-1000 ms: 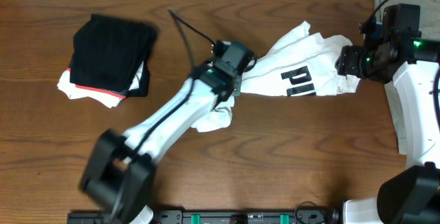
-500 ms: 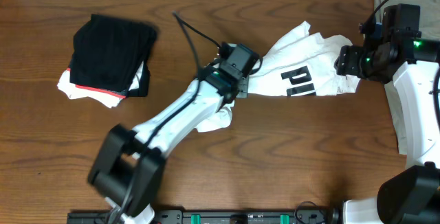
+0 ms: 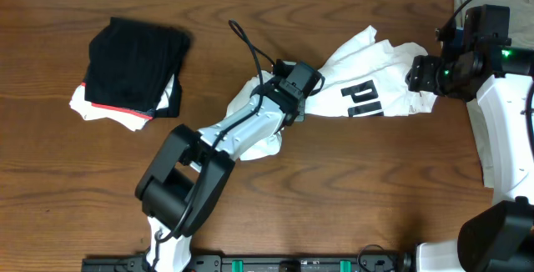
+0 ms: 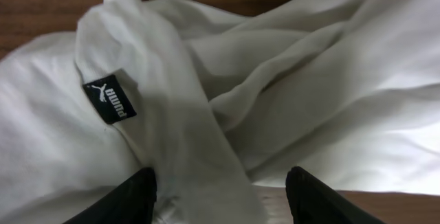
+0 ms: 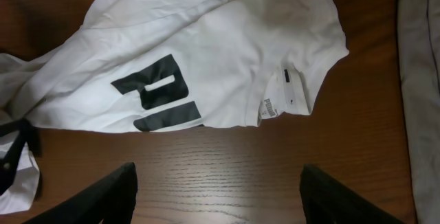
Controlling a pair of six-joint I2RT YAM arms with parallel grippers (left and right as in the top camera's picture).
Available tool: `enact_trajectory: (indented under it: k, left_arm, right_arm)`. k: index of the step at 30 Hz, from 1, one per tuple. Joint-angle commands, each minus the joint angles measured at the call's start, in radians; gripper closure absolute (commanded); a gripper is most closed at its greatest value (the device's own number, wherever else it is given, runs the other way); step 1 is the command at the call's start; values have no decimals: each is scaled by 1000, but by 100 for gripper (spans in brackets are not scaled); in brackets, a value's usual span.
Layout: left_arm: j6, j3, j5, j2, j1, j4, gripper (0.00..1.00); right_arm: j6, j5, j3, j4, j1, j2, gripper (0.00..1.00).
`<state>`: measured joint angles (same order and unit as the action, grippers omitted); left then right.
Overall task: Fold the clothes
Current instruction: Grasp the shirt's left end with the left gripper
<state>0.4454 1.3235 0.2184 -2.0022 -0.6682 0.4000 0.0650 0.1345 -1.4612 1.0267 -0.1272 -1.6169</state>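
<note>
Overhead: straight down, far. Wrist views: close, angled down, left seemingly nearest. All share T-shirt (image 3: 384, 59).

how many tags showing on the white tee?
2: a black hem tag in the left wrist view, and a white neck label in the right wrist view. Folds may hide more.

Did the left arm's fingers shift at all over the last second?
Yes. The left fingers slid slightly right, closer to the black lettering on the T-shirt, which stayed put.

T-shirt (image 3: 367, 80) centre-right on table (image 3: 375, 188), folded garment (image 3: 138, 63) upper left, flat cloth (image 3: 465, 3) far right, left gripper (image 4: 220, 189) over shirt's left end, right gripper (image 3: 420, 76) at right end
</note>
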Motion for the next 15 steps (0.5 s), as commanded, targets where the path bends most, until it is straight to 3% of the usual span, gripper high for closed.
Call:
enact_trajectory:
  k: [1, 4, 9, 13, 15]
  left_arm:
    - [5, 4, 38, -18, -1, 2, 41]
    - [5, 4, 42, -18, 0, 0, 45]
    - [1, 5, 84, -17, 0, 2, 73]
    - [1, 5, 83, -8, 2, 5, 81]
    - [-13, 5, 83, 8, 2, 10, 91]
  right_arm:
    - [-7, 4, 6, -1, -6, -6, 26]
    - [-7, 4, 7, 2, -6, -6, 26]
    - [-7, 4, 7, 2, -6, -6, 26]
    - [-7, 4, 7, 2, -6, -6, 26]
    - [-7, 4, 7, 2, -6, -6, 26]
